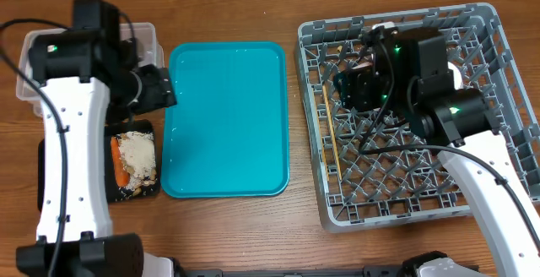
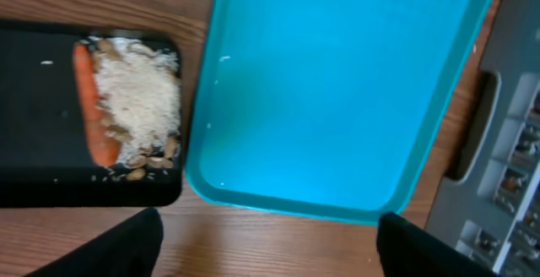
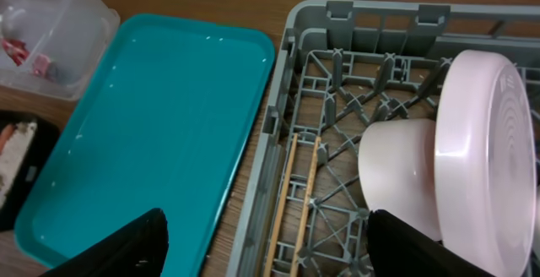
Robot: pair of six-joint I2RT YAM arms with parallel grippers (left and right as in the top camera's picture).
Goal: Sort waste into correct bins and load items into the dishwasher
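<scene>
Two chopsticks (image 1: 329,133) lie flat on the lattice floor of the grey dish rack (image 1: 380,180), side by side just inside its left wall, with their long axis running near to far along that wall. To their right in the rack a pale-pink bowl (image 3: 485,142) stands on edge with a smaller pale bowl (image 3: 396,167) leaning against it. The right pincer (image 3: 270,252) hangs above the left part of the rack with its fingers wide apart and nothing between them. In the right wrist view the chopsticks run up between the two fingertips, so the opening sits across their thin width, not along their length. The right arm is much the nearer to them, since the left arm works on the other side of the teal tray (image 2: 337,83), which is bare. The left pincer (image 2: 270,247) is also spread wide and holds nothing, and it hovers over the bench (image 1: 236,7) by the left edge of the teal tray. In the black tray the carrot (image 2: 89,108) lies lengthwise near to far beside the whitish scrap (image 2: 139,100), with peanut shells (image 2: 148,163) at its near end. The red wrapper (image 3: 15,51) sits in the clear tub (image 3: 51,66) at the far left. Sorting looks all but done, and if anything needed straightening, the chopsticks would be the right arm's job.
</scene>
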